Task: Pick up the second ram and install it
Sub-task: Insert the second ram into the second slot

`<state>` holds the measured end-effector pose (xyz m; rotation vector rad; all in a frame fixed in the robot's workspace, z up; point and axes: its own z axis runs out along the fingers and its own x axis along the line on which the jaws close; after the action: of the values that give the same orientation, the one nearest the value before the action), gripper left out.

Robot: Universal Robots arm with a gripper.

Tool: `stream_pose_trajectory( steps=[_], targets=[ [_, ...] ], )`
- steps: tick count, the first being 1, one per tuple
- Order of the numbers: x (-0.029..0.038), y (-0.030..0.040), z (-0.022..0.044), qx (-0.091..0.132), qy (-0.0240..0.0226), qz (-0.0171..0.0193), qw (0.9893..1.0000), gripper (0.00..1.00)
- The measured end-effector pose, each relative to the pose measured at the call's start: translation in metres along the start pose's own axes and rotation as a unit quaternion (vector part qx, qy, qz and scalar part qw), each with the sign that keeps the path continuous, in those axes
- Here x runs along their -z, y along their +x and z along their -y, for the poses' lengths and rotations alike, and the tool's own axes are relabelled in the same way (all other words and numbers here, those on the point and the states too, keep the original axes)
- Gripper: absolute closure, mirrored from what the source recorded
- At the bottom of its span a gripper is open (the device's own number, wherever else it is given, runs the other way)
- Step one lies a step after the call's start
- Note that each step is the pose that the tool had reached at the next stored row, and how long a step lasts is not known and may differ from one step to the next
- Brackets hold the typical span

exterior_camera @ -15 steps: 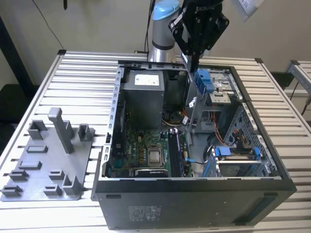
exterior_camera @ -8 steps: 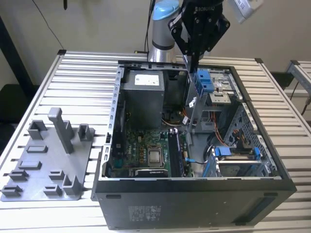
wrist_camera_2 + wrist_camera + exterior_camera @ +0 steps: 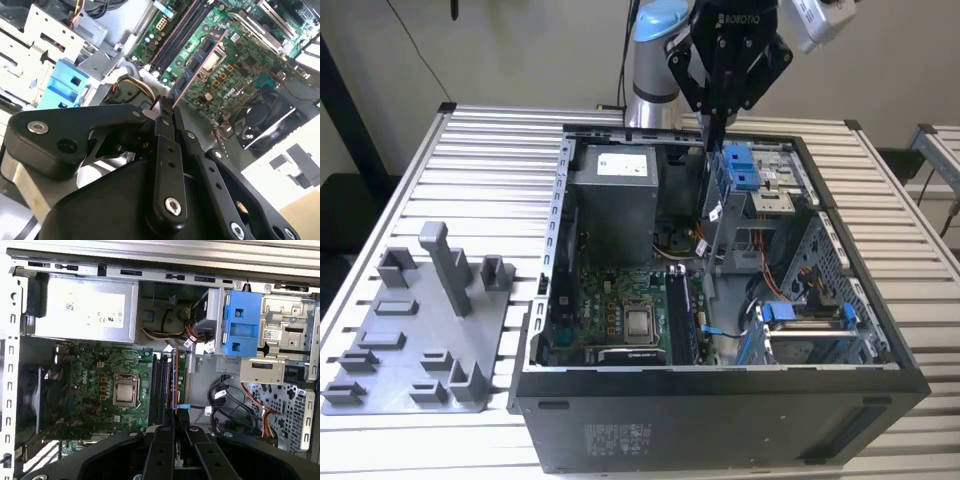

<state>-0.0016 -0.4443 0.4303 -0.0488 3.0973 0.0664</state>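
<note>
Black fingers [image 3: 167,150] are clenched on one end of the second ram [image 3: 197,62], whose free end points down toward the motherboard [image 3: 235,55]. In the exterior view the gripper [image 3: 712,122] hangs at the upper middle of the frame, above the open computer case [image 3: 720,410] that lies on the slatted worktop [image 3: 490,150]. The pickup looks done. The install is not: the board is held in the air, well apart from the dark memory slots [image 3: 160,385], with nothing seated yet.
</note>
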Motion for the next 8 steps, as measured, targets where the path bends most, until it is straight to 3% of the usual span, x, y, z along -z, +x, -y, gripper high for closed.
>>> stream_pose_trajectory(
  steps=[5,8],
  targets=[
    [-0.0007,0.0,0.0,-0.034,0.0014,-0.0013,0.9994,0.86],
    [-0.0012,-0.0001,0.0001,-0.054,0.0022,-0.005,0.9986,0.86]
  ],
)
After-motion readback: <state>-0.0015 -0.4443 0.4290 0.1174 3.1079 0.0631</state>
